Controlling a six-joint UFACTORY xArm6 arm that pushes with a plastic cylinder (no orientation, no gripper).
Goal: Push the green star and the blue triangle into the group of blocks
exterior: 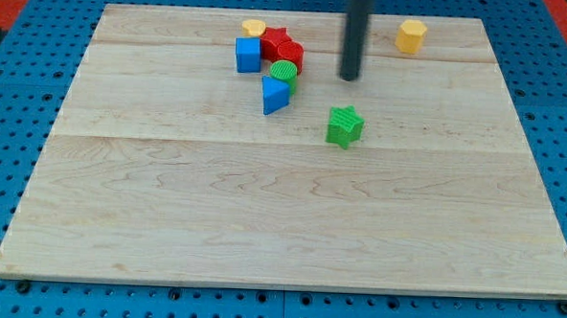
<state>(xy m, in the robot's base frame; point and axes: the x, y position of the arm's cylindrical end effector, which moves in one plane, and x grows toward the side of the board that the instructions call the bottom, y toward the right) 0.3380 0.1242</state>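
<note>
Camera view shows a wooden board (pixel 291 217) lying on a blue pegboard (pixel 18 80). Near the upper middle of the frame, a cluster of blocks sits close together: a yellow block (pixel 254 27) at its top, a red star (pixel 278 41) just right of it, a blue cube (pixel 248 54) at the cluster's left, a red block (pixel 290 55) to the right of the cube, and a green cylinder (pixel 283 74) just below the red block. The blue triangle (pixel 275 95) lies right under the green cylinder, touching or nearly touching it, at the cluster's lower edge. The green star (pixel 343 125) stands apart, lower and to the right of the triangle, near the frame's centre. A yellow hexagon (pixel 412 35) sits alone toward the upper right. The arm carries no gripper, only a dark rod; my tip (pixel 349 78) rests above the green star, a little apart from it, and to the right of the cluster, touching no block
</note>
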